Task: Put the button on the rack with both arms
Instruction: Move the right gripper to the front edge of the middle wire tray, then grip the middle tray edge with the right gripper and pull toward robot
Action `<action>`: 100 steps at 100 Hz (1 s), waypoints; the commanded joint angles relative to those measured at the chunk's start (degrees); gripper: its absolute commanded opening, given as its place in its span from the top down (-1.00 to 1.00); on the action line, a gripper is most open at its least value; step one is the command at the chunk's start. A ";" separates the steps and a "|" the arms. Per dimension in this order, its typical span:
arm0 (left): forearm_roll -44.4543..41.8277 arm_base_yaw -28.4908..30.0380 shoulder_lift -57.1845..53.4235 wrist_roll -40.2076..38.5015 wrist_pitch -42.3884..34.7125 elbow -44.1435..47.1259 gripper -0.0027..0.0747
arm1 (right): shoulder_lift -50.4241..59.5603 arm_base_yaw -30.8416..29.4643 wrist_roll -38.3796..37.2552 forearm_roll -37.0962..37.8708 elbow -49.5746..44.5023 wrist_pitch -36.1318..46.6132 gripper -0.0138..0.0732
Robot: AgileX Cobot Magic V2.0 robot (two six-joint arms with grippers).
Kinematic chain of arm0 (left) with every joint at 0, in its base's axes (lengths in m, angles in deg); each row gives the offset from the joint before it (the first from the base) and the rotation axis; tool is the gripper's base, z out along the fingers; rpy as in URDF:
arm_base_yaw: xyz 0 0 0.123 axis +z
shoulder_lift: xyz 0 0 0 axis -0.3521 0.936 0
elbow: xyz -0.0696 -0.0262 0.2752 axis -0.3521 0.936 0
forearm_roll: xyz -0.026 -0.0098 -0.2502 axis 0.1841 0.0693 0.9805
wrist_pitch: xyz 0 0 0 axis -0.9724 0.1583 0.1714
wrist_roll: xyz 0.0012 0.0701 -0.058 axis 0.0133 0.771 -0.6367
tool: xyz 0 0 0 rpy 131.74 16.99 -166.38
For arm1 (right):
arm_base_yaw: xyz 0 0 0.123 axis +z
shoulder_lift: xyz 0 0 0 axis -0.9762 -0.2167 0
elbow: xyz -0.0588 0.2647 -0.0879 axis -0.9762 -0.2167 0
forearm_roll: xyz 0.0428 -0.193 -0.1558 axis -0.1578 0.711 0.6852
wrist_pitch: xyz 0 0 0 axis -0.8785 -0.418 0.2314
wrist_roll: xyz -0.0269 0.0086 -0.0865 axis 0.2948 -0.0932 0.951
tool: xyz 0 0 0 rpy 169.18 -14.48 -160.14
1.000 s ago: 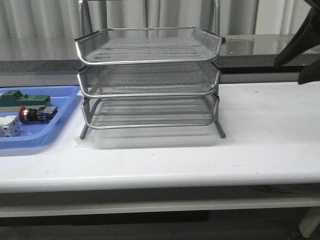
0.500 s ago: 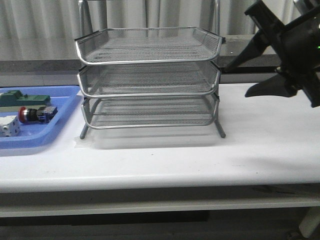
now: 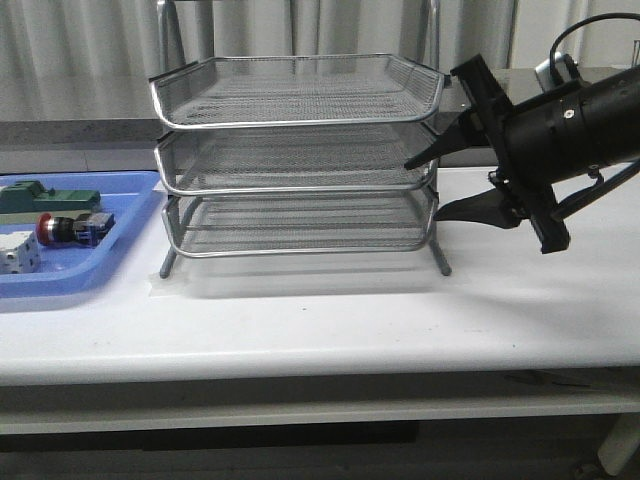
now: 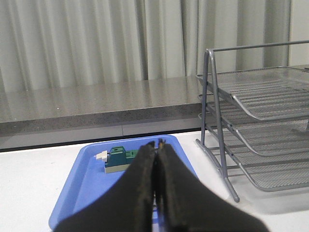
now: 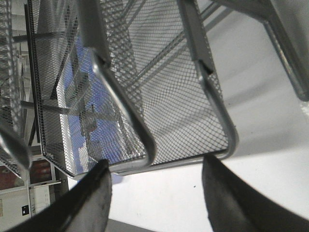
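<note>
The button (image 3: 68,228) lies untouched in the blue tray (image 3: 110,262) on the counter (image 3: 330,320), left of the rack (image 3: 297,160). Within the last second the right pincer (image 3: 430,187) has swung in from the far right edge; it now sits spread wide and empty at the rack's right front corner, level with the lower two trays, probably to pull one out. The left pincer (image 4: 157,193) is pressed closed, holding nothing, held back in front of the blue tray.
</note>
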 commanded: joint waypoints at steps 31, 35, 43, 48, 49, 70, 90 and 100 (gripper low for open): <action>0.30 0.14 -1.87 -0.62 -4.18 3.16 0.99 | -0.05 0.02 0.95 -2.62 5.56 -5.19 -0.32; 0.30 0.14 -1.87 -0.62 -4.18 3.16 0.99 | -0.23 0.02 0.95 -2.62 6.03 -5.31 -0.32; 0.30 0.14 -1.87 -0.62 -4.18 3.16 0.99 | -1.14 0.02 0.95 -2.62 7.12 -6.03 -0.32; 0.30 0.14 -1.87 -0.62 -4.18 3.16 0.99 | -1.74 0.02 0.95 -2.62 7.77 -6.82 -0.32; 0.30 0.14 -1.87 -0.62 -4.18 3.16 0.99 | -1.84 0.02 0.95 -2.62 7.85 -7.15 -0.32; 0.30 0.14 -1.87 -0.62 -4.18 3.16 0.99 | -4.09 0.02 0.95 -2.68 9.31 -8.54 -0.32; 0.30 0.14 -1.87 -0.62 -4.18 3.16 0.99 | -4.16 0.02 0.95 -2.61 9.31 -8.42 0.02; 0.30 0.14 -1.87 -0.62 -4.18 3.16 0.99 | -4.16 0.02 0.95 -2.61 9.31 -8.56 0.28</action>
